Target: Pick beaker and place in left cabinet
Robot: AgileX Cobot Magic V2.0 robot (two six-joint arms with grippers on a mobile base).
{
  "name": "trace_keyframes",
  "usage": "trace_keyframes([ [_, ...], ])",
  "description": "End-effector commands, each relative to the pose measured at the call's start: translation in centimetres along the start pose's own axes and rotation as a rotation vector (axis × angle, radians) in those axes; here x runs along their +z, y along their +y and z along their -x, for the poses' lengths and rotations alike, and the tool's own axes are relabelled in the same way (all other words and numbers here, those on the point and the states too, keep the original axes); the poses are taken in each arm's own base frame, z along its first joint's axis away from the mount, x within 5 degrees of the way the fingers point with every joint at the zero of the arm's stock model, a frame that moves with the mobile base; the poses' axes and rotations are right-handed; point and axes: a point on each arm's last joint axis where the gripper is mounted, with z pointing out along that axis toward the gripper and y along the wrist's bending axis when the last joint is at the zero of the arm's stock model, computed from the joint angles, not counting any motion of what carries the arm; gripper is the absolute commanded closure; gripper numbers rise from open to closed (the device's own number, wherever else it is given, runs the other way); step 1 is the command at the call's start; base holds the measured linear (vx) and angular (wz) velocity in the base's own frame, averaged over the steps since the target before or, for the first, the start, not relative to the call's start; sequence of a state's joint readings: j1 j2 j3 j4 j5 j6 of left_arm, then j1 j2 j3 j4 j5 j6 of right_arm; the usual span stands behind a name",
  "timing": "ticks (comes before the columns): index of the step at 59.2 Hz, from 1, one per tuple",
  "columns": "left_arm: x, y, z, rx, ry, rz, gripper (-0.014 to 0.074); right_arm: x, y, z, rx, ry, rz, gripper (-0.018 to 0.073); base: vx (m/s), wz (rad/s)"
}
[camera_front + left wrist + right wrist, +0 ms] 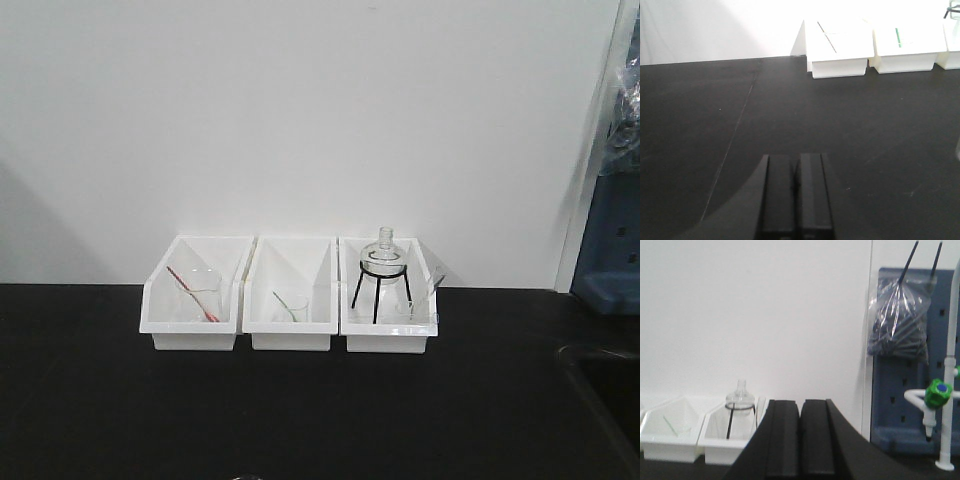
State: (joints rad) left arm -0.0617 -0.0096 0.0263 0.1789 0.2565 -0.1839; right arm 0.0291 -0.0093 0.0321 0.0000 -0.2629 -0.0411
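Note:
Three white bins stand in a row against the wall on the black counter point(100, 400). A clear glass beaker point(203, 295) with a red rod stands in the left bin point(190, 335). A smaller beaker point(292, 306) with a green rod stands in the middle bin. The right bin holds a round flask on a black tripod point(384, 262). The left cabinet is out of view. My left gripper point(796, 157) is shut and empty, low over the counter, well short of the bins point(840, 60). My right gripper point(800, 402) is shut and empty, to the right of the flask bin point(727, 440).
A sink edge point(600, 375) lies at the counter's right. A blue pegboard point(905, 390) stands at the right with a bag of dark rods point(900, 320). A white tap with a green knob point(939, 392) stands in front of it.

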Motion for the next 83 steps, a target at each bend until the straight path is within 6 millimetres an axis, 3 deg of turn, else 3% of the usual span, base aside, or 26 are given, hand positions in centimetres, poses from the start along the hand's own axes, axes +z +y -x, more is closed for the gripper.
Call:
trace_keyframes([
  [1, -0.3, -0.1, 1.1, -0.009, -0.105, -0.017, 0.0593, -0.2, -0.1, 1.4, 0.006, -0.163, -0.006, 0.0568, 0.0, 0.0],
  [13, -0.3, -0.1, 1.1, -0.009, -0.105, -0.017, 0.0593, -0.1, -0.1, 3.2, -0.012, -0.272, -0.013, 0.0568, 0.0, 0.0],
  [25, -0.3, -0.1, 1.1, -0.009, -0.105, -0.017, 0.0593, 3.1, -0.2, 5.5, -0.038, 0.107, 0.011, 0.0568, 0.0, 0.0],
  [31, -0.3, -0.1, 1.1, -0.009, -0.105, -0.017, 0.0593, 4.9, -0.2, 5.0, -0.033, 0.23, 0.017, 0.0566, 0.0, 0.0],
  [47, -0.3, -0.1, 1.1, -0.009, -0.105, -0.017, 0.0593, 8.0, -0.1, 2.7, -0.006, 0.337, 0.016, 0.0535, 0.0, 0.0],
  [61, -0.3, -0.1, 1.1, -0.009, -0.105, -0.017, 0.0593, 10.2, 0.1, -1.1, 0.004, 0.53, 0.019, 0.0379, 0.0, 0.0],
  [70, -0.3, -0.1, 1.1, -0.009, -0.105, -0.017, 0.0593, 11.8, 0.2, -4.5, 0.021, 0.651, 0.016, 0.019, 0.0, 0.0],
  [78, -0.3, -0.1, 1.1, -0.009, -0.105, -0.017, 0.0593, 13.6, 0.7, -6.2, 0.005, 0.568, 0.054, 0.0021, 0.0, 0.0],
  [83, -0.3, -0.1, 1.1, -0.009, -0.105, -0.017, 0.0593, 14.5, 2.5, -6.9, -0.061, 0.466, 0.218, -0.0056, 0.0, 0.0],
])
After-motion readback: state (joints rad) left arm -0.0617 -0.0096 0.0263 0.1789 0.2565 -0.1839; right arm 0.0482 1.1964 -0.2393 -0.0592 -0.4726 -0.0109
